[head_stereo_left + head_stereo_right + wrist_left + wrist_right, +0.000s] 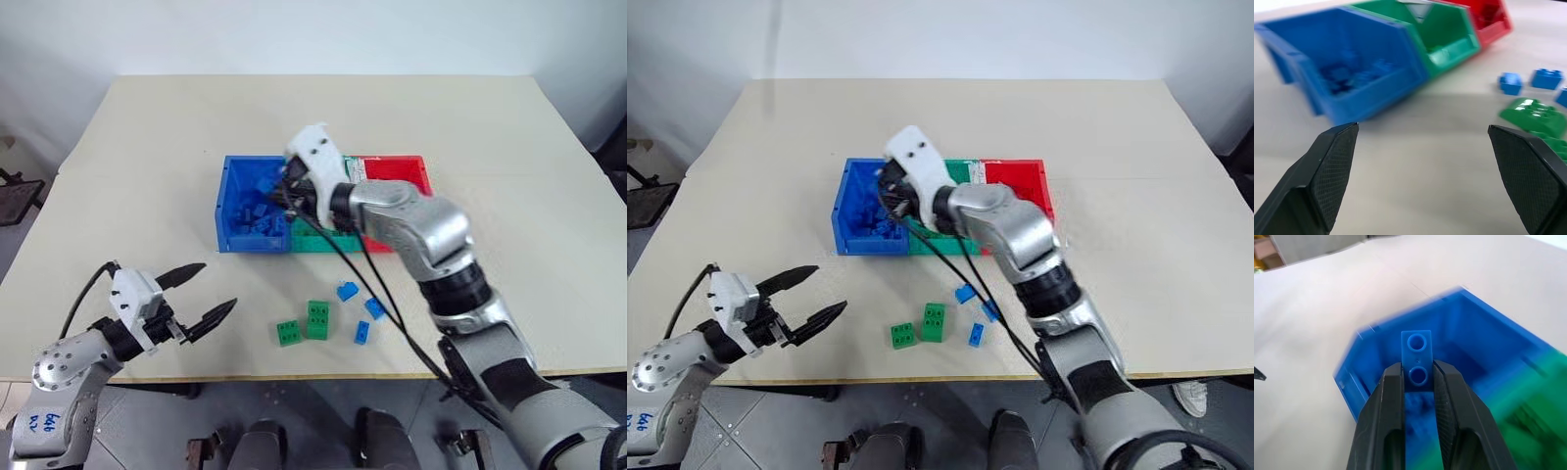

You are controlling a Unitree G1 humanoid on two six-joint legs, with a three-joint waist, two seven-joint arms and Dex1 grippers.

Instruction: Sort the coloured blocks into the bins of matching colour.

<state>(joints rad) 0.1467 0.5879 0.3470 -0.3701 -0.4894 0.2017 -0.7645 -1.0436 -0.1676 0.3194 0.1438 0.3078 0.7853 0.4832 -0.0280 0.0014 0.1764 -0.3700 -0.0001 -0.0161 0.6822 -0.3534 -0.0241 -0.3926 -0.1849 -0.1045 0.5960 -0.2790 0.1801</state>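
The right gripper (pixel 1418 382) pinches 1 blue brick (pixel 1416 348) by its flat sides over the blue bin (pixel 232 211). It looks light, rigid and slick, so a side grip suits. The left gripper (pixel 201 297) hangs wide open at the bin's 7 o'clock.

Silver arms, white wrist housings, black cables, textured black fingers (pixel 1332 171).
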